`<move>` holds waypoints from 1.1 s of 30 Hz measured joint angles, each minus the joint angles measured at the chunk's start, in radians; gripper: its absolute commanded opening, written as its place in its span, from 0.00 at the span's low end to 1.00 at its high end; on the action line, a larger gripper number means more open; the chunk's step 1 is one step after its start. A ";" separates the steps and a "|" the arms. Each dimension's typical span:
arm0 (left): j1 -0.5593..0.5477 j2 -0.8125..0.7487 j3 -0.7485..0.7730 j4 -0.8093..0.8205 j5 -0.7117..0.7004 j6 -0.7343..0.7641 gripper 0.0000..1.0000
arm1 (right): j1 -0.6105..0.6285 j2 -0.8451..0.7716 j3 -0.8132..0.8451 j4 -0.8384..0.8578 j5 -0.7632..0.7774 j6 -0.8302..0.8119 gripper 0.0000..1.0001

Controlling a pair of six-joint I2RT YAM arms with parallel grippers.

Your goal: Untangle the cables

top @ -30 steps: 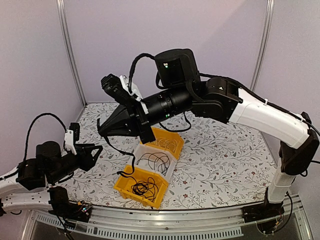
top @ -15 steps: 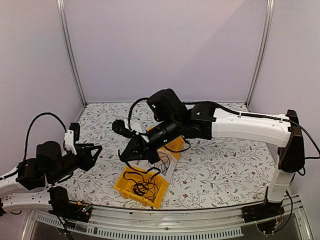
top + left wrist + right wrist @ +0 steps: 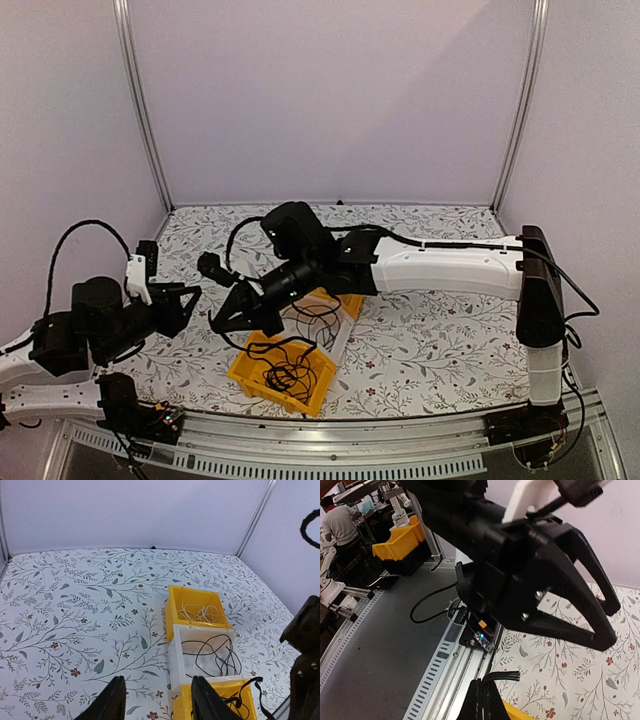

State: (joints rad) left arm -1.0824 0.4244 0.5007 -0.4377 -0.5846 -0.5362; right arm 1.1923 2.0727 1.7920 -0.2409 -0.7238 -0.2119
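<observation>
Right end effector: closed. In the right wrist view its fingertips pinch a black cable, which bends out just beyond the tips. From overhead the end effector hangs well above the bench, just left of the row of bins, and the strand trails from it down toward the near yellow bin.

Left end effector: open, with nothing between its fingers. It sits at the left side of the bench, apart from the bins, facing them.

Cables, location:
- Near yellow bin: a tangled black bunch lies inside.
- Clear bin, touching the near yellow bin on its far side: several loose black loops lie on its floor.
- Far yellow bin, at the far end of the row: thin cream-white cables lie in a small heap.

The three bins stand end to end in a line, slightly diagonal on the floral bench surface. In the overhead view the right arm covers most of the far yellow bin.
</observation>
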 measured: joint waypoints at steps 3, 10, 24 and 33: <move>0.000 -0.007 0.006 -0.013 -0.013 -0.004 0.48 | 0.026 0.011 0.058 0.036 -0.020 0.029 0.00; 0.000 -0.008 0.008 -0.045 -0.028 -0.017 0.48 | 0.048 0.011 0.026 0.082 -0.023 0.042 0.00; 0.000 0.006 0.029 -0.055 -0.029 -0.018 0.48 | -0.074 0.011 -0.280 0.093 0.074 0.045 0.00; 0.001 0.033 0.035 -0.037 -0.034 -0.005 0.51 | -0.049 0.018 -0.250 -0.100 0.272 -0.123 0.07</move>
State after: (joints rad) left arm -1.0813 0.4572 0.5354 -0.4744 -0.6189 -0.5411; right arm 1.1431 2.0903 1.5417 -0.3405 -0.4522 -0.3351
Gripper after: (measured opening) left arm 0.495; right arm 0.016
